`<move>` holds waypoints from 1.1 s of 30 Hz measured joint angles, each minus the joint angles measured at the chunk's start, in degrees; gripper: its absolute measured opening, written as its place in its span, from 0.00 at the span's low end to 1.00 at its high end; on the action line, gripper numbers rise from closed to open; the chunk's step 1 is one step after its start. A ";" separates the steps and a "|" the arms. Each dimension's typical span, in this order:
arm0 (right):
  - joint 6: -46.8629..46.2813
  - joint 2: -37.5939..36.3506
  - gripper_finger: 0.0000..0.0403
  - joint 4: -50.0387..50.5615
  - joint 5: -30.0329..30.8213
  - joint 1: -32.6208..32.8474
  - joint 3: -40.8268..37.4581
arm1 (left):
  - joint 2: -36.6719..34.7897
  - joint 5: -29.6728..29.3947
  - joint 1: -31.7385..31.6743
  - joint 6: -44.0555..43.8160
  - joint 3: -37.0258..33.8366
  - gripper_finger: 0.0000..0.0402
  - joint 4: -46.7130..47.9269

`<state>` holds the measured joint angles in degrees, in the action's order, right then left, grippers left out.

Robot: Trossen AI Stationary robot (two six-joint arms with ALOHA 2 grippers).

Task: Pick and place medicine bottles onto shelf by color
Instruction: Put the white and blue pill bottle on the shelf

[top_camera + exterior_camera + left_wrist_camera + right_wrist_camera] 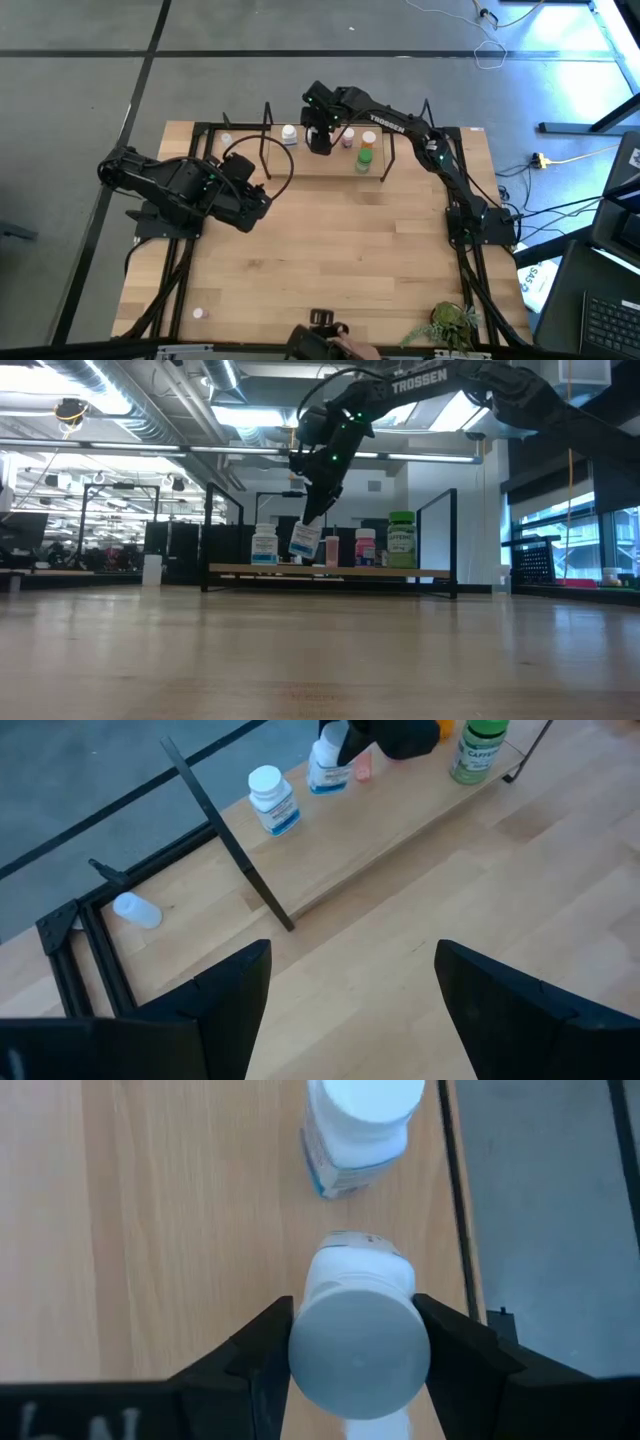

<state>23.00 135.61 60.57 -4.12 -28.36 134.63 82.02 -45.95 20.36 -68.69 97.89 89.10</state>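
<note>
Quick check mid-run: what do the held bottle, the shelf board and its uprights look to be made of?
White bottle in the right gripper: likely plastic, smooth matte cap, paper-looking label. Shelf board: light wood with visible grain, satin finish. Uprights: thin black rods, probably painted metal. Left gripper waits open, away from the shelf.

Shelf [300, 160] crowded with bottles [365, 155]; table front [330, 260] open.
</note>
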 joint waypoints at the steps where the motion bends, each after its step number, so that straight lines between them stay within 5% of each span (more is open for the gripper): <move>1: 0.00 0.02 0.46 0.36 -0.03 -0.13 0.00 | 0.00 0.00 0.00 -0.02 0.00 0.69 -0.07; 33: 0.09 1.40 0.59 -0.34 -0.02 -0.46 0.03 | 0.00 0.00 0.00 -0.15 0.00 0.69 -0.07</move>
<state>23.09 137.01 60.23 -4.14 -28.82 134.66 82.02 -45.95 20.36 -68.84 97.89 89.03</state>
